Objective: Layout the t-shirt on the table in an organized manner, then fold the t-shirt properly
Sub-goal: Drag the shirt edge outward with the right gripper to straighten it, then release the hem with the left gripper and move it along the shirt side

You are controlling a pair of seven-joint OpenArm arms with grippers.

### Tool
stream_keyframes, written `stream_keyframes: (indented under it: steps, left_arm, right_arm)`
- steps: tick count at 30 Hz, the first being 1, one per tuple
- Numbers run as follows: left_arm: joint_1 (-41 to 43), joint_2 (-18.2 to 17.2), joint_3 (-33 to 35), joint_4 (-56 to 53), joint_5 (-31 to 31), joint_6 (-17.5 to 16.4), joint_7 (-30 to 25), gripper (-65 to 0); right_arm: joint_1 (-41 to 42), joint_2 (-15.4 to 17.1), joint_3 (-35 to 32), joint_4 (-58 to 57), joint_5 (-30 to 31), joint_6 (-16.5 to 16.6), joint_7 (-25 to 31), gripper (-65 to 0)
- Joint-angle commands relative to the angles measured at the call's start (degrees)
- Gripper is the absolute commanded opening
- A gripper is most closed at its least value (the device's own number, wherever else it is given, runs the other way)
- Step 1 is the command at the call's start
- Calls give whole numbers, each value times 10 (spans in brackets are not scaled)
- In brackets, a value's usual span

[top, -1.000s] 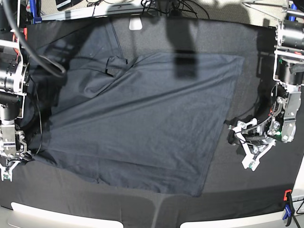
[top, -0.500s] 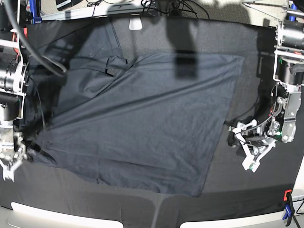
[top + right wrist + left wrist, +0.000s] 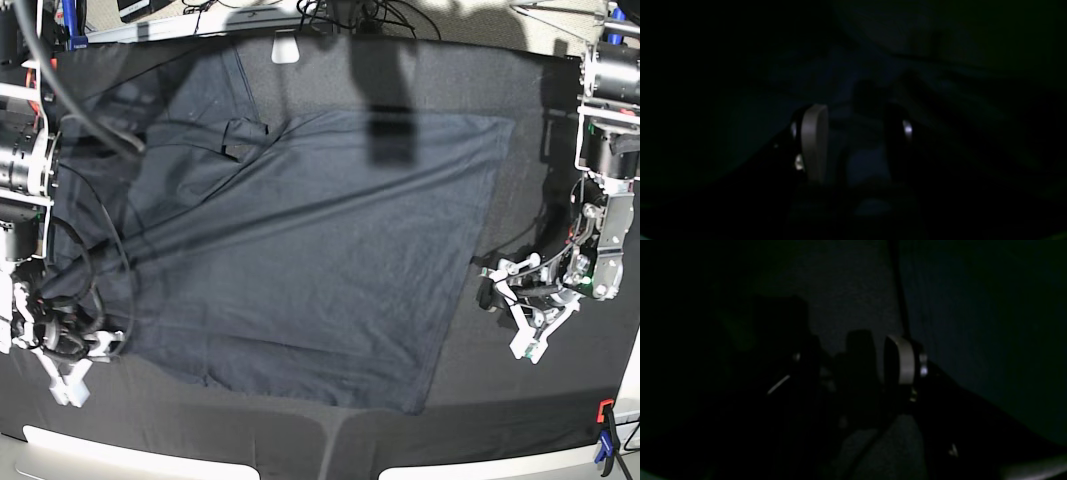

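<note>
While the t-shirt (image 3: 300, 250) lies spread on the table (image 3: 560, 400), we see both end effectors parted and empty. Left end effector (image 3: 510, 310) sits just off its hem; right end effector (image 3: 85, 360) is moving above the opposite edge.

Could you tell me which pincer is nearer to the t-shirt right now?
Right. The right pincer is at the t-shirt's near corner, at or over its edge. The left pincer hovers over the bare table, just off the shirt's opposite side edge.

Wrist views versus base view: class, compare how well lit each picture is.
Left wrist view: nearly black, only one pale finger catches light. Right wrist view: equally dark, one pale finger visible. Base view: evenly lit, the t-shirt clear on the table, with arm shadows.
</note>
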Motion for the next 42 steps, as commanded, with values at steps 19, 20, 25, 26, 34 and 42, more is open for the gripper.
stream_keyframes:
  steps: [19,20,25,26,34,42]
  left_arm:
    - [-158,75,-3,-211,-43,-11,-122,-364]
    - [-177,84,-3,-246,-35,-11,-137,-364]
    - [-262,126,-3,-375,15,18,-190,-369]
    - [-274,133,-3,-393,15,40,-200,-371]
    - [-288,146,-3,-494,17,82,-231,-371]
    - [-254,149,-3,-497,16,50,-229,-371]
  right_arm:
    - [-67,10,4,12,53,17,-45,-386]
    - [-75,10,4,14,53,17,-42,-386]
    - [-106,9,4,49,53,17,-41,-387]
    - [-110,10,4,56,53,17,-44,-387]
    - [-119,10,4,82,74,17,-54,-387]
    - [-119,10,4,83,111,17,-53,-387]
